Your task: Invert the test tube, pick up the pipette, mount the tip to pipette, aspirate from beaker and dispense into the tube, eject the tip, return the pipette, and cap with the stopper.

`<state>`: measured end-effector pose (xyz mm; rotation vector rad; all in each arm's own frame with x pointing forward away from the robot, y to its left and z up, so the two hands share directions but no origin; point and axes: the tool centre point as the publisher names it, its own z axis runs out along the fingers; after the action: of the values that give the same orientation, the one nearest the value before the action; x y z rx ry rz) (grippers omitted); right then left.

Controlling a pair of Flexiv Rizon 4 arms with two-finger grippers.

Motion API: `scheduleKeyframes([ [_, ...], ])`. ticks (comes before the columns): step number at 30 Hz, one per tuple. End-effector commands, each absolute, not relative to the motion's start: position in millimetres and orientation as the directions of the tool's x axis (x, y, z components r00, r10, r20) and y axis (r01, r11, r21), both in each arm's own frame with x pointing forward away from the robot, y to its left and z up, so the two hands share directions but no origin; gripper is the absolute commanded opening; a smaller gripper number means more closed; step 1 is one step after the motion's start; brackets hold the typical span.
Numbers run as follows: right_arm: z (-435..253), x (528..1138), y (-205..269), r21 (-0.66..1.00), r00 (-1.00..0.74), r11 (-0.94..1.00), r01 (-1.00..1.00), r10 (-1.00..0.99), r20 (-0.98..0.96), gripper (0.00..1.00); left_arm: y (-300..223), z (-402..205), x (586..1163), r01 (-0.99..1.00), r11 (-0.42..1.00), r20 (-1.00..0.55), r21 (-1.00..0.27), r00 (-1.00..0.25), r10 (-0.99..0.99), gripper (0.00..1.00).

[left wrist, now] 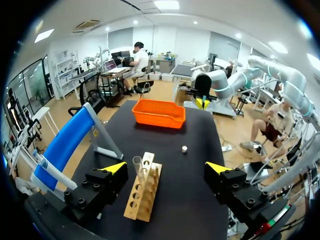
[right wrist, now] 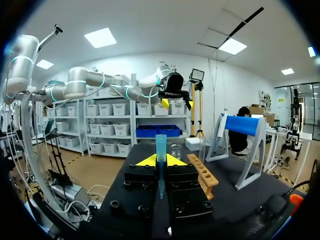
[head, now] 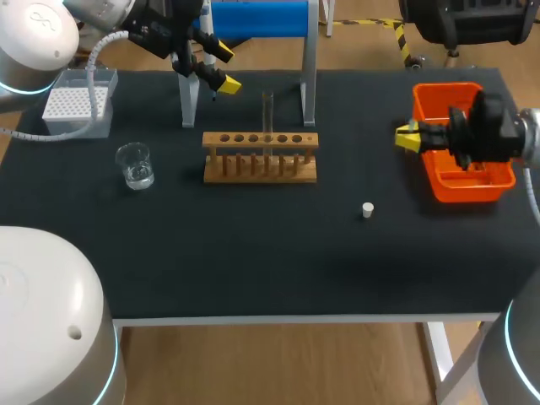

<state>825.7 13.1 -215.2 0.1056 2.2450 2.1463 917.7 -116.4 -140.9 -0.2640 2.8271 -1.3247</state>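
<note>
The wooden rack (head: 260, 169) is set mid-table, and the test tube (head: 267, 114) is stood upright in it. Clear liquid is seen in the beaker (head: 134, 164). The orange bin (head: 468, 187) is partly hidden by the right gripper (right wrist: 160, 161), whose fingers are closed on a blue pipette tip (right wrist: 160, 147). The left gripper (left wrist: 167, 170) is spread wide, with nothing held. The white stopper (head: 367, 209) is laid apart.

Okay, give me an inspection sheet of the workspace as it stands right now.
Surface: black table.
Job's things: glass test tube standing in wooden rack; glass beaker with clear liquid; white tip box; white stopper lying loose; orange bin; blue-topped stand.
Clutter: nothing seen.
Grippers: left gripper open, empty; right gripper shut on blue tapered tip, beside the bin.
Cables: grey hose draped across the tip box.
Surroundings: busy lab with seated people, other robot arms and storage shelves.
</note>
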Motion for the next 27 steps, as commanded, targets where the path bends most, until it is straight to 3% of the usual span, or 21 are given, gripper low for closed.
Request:
scheduleKeyframes([
  [1,-219.9,818.0,2.3,0.999,-0.997,0.045,0.025,0.069,0.022,0.0,-116.0,-139.6,917.4,-0.151,0.632,0.066,-0.76,-0.986,-0.156,1.0],
  [27,-244.1,798.1,-9.3,0.993,-0.994,0.031,0.111,0.009,0.11,0.0,-116.0,-139.6,917.4,-0.151,0.632,0.066,-0.76,-0.986,-0.156,1.0],
])
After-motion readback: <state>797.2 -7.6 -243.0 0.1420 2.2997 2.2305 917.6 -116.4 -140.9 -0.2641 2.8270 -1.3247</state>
